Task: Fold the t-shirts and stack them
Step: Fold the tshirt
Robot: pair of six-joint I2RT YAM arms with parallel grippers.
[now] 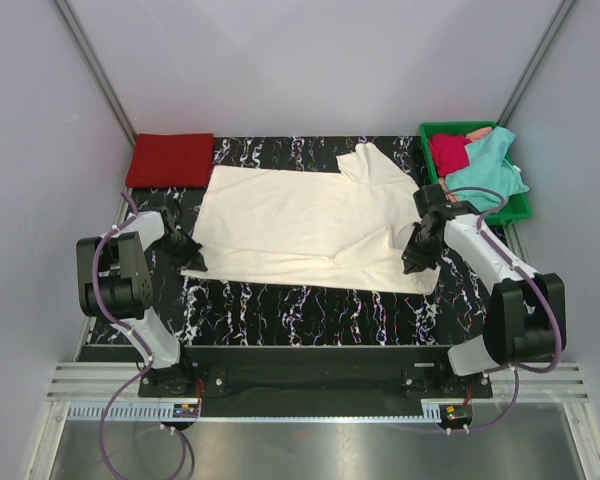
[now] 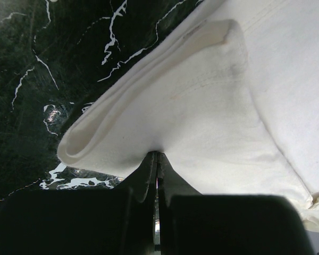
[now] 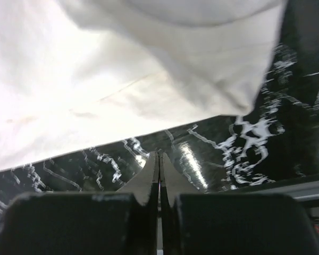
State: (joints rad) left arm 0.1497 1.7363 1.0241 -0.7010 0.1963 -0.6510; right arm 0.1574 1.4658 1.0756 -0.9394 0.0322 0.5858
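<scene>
A large cream-white t-shirt [image 1: 300, 215] lies spread across the black marbled table [image 1: 310, 310]. My left gripper [image 1: 193, 262] is at the shirt's near-left corner, shut on a fold of the cream cloth [image 2: 191, 111], which bunches at the tips [image 2: 158, 155]. At the shirt's near-right edge my right gripper [image 1: 415, 262] has its jaws pressed together [image 3: 159, 154]. Only bare table shows at those tips, and the cream cloth [image 3: 122, 79] hangs just beyond them. A folded red t-shirt [image 1: 170, 160] lies at the far left. A teal t-shirt [image 1: 485, 170] and a crimson one [image 1: 448, 152] are heaped in the tray.
The green plastic tray [image 1: 520, 208] stands at the far right corner, close behind my right arm. White walls enclose the table on three sides. A metal rail [image 1: 310, 385] runs along the near edge by the arm bases.
</scene>
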